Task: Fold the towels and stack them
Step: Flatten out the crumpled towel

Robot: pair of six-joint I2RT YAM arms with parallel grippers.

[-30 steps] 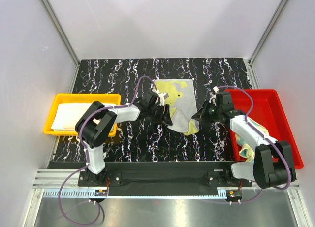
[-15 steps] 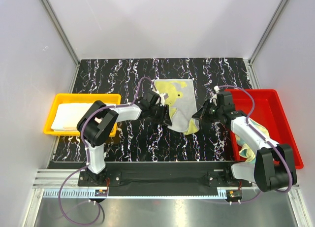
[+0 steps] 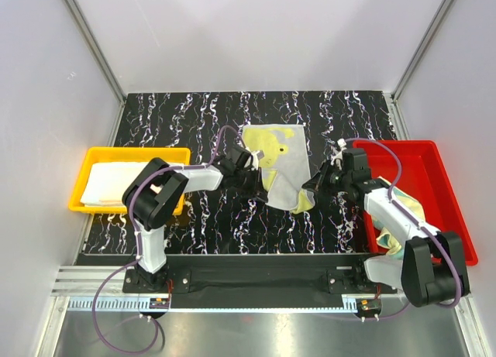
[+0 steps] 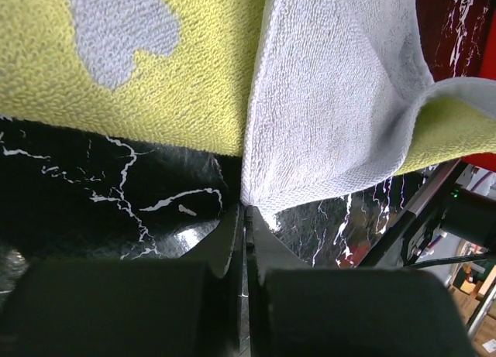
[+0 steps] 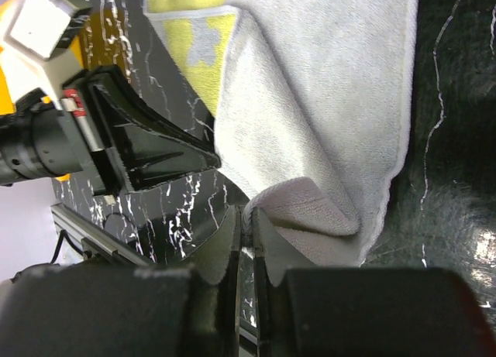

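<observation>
Left fingers (image 4: 223, 245) closed, seemingly pinching the near-to-far towel (image 3: 280, 169); right fingers (image 5: 273, 245) pinch it.

Grey towel (image 3: 280, 162) with yellow patches; black, white-veined table (image 3: 194, 109).

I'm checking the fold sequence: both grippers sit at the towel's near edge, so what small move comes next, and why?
Probably raise both corners together, just off the table. The left gripper is shut on the towel's near-left corner, the right gripper on its near-right fold, so both grips look set for the fold.
</observation>
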